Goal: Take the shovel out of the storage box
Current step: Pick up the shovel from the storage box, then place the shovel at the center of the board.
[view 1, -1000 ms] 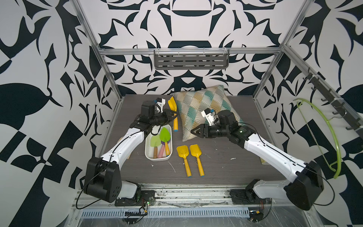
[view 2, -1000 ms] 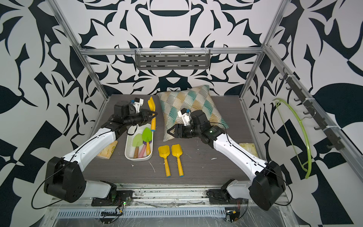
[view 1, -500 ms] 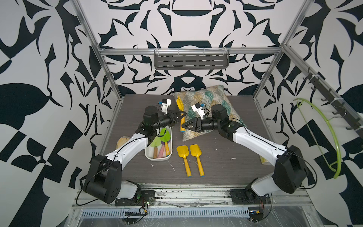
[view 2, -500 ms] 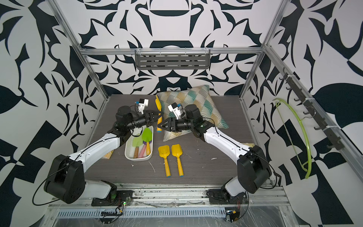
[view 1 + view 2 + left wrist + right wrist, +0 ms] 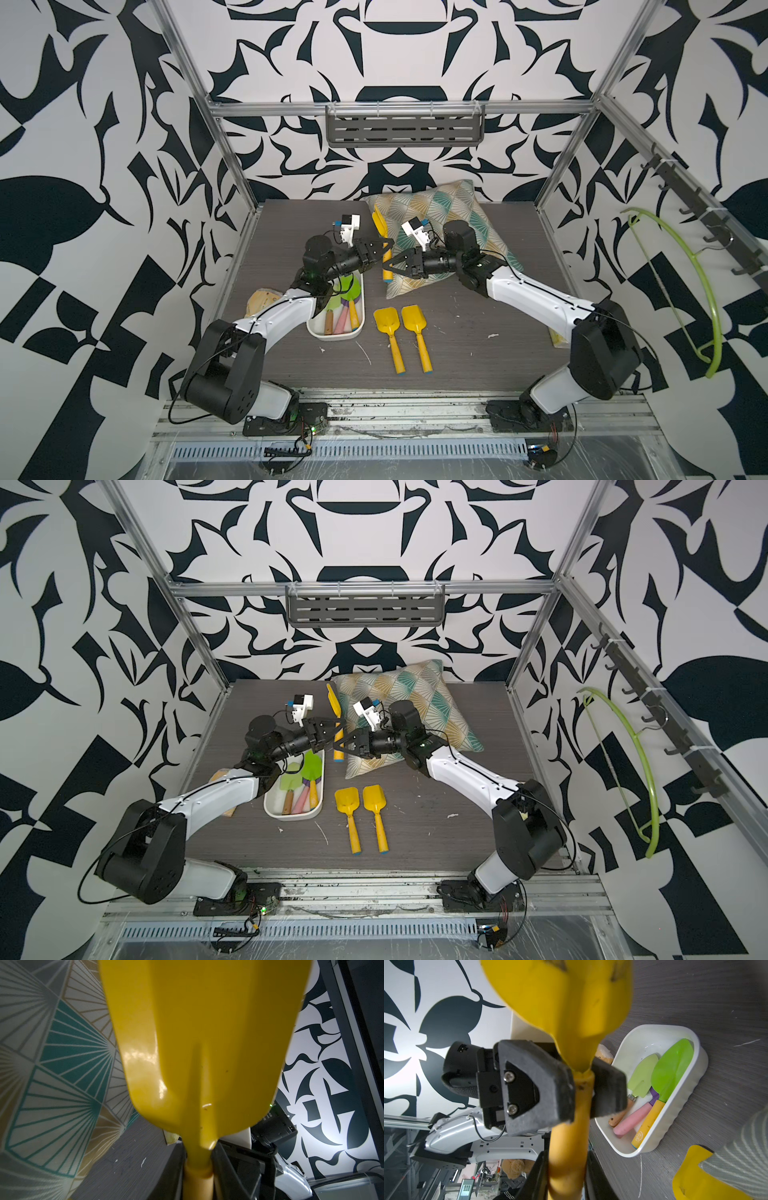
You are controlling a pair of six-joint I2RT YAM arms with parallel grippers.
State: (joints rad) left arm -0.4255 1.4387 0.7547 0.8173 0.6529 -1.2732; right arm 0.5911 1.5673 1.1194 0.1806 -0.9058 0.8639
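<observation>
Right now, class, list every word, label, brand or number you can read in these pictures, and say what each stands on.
No text reads clearly.
Script brand mark on the yellow handle of the green shovel in the storage box: too blurred to read.
White print on the right arm's black housing: too small to read.
Top views: none.

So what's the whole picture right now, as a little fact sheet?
held item: yellow shovel, lifted beside the pillow
left gripper: shut on its handle, right by the blade
right gripper: closed around the handle, farther from the blade
storage box: three tools inside, two with green blades
table: two more yellow shovels, side by side
</observation>
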